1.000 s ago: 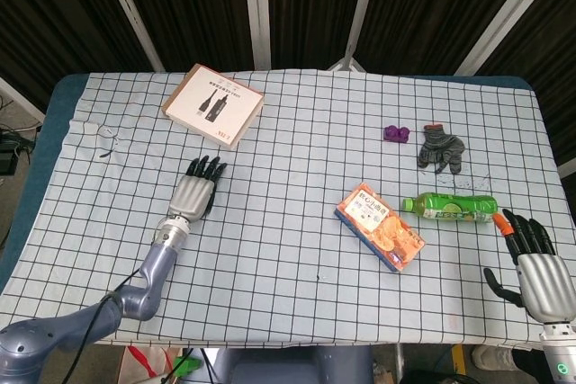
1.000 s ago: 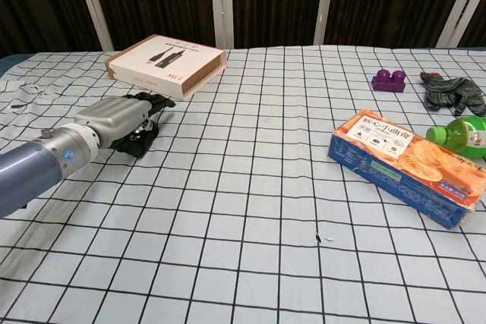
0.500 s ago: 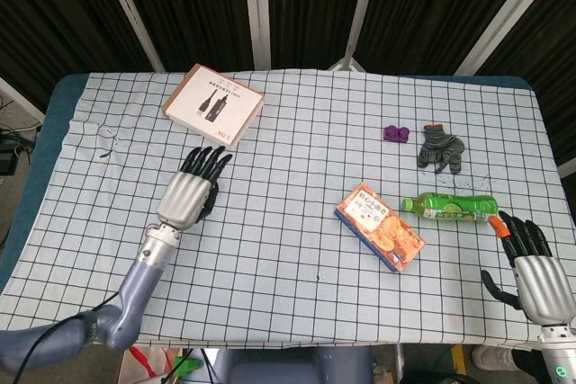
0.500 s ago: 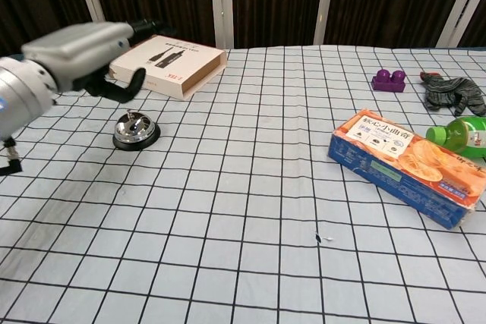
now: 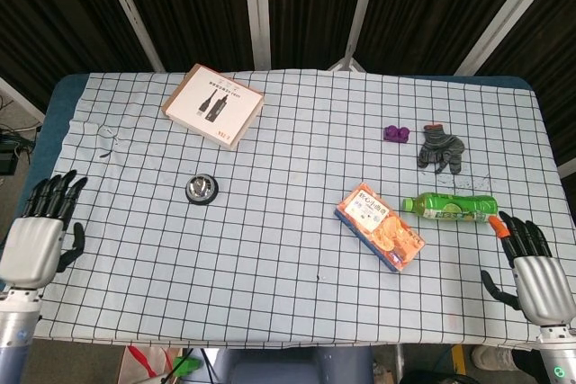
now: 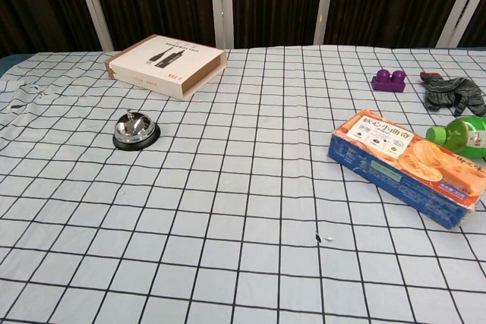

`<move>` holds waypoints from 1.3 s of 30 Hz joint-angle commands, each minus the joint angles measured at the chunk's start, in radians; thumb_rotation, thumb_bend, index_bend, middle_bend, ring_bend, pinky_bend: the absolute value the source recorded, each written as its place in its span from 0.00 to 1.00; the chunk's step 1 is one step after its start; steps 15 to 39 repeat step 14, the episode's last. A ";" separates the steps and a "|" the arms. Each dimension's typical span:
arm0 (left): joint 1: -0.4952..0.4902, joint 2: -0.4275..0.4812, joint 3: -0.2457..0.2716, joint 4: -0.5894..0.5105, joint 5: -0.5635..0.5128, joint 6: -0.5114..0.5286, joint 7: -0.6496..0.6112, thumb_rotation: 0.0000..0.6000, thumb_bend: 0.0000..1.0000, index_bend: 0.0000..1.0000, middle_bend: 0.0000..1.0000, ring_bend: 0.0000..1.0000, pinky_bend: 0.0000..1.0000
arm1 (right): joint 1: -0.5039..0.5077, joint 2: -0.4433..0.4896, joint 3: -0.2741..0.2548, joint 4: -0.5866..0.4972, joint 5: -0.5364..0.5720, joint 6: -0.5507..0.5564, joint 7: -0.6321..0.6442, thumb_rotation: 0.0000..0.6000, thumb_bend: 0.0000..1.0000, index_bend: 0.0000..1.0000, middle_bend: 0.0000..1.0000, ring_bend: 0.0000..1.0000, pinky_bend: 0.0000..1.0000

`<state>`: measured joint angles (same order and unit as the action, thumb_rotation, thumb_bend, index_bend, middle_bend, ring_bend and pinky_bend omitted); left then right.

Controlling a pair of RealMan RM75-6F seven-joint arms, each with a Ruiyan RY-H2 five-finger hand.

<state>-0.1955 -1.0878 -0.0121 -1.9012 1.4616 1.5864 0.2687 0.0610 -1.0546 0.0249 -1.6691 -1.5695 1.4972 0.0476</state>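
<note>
A small silver call bell sits on the checked tablecloth, left of centre, with nothing touching it. My left hand hovers at the table's near left edge, well left of the bell, fingers spread and holding nothing. My right hand is at the near right corner, fingers apart and empty, just below the bottom end of a lying green bottle. Neither hand shows in the chest view.
A flat brown and white box lies at the back left. An orange and blue snack box lies right of centre. A purple block and a grey glove lie at the back right.
My left hand lifted off the bell and drew back to the near left edge, uncovering the bell. The right hand stayed put.
</note>
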 commanded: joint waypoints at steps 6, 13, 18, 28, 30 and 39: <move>0.123 -0.018 0.066 0.198 0.086 0.114 -0.218 1.00 0.90 0.00 0.00 0.00 0.00 | 0.001 -0.001 0.003 0.001 0.009 -0.006 -0.001 1.00 0.39 0.08 0.00 0.00 0.00; 0.131 -0.034 0.055 0.244 0.109 0.121 -0.246 1.00 0.90 0.00 0.00 0.00 0.00 | 0.007 -0.005 0.004 -0.001 0.005 -0.011 -0.007 1.00 0.39 0.08 0.00 0.00 0.00; 0.132 -0.033 0.054 0.246 0.107 0.119 -0.249 1.00 0.90 0.00 0.00 0.00 0.00 | 0.007 -0.005 0.005 -0.002 0.005 -0.012 -0.009 1.00 0.39 0.08 0.00 0.00 0.00; 0.132 -0.033 0.054 0.246 0.107 0.119 -0.249 1.00 0.90 0.00 0.00 0.00 0.00 | 0.007 -0.005 0.005 -0.002 0.005 -0.012 -0.009 1.00 0.39 0.08 0.00 0.00 0.00; 0.132 -0.033 0.054 0.246 0.107 0.119 -0.249 1.00 0.90 0.00 0.00 0.00 0.00 | 0.007 -0.005 0.005 -0.002 0.005 -0.012 -0.009 1.00 0.39 0.08 0.00 0.00 0.00; 0.132 -0.033 0.054 0.246 0.107 0.119 -0.249 1.00 0.90 0.00 0.00 0.00 0.00 | 0.007 -0.005 0.005 -0.002 0.005 -0.012 -0.009 1.00 0.39 0.08 0.00 0.00 0.00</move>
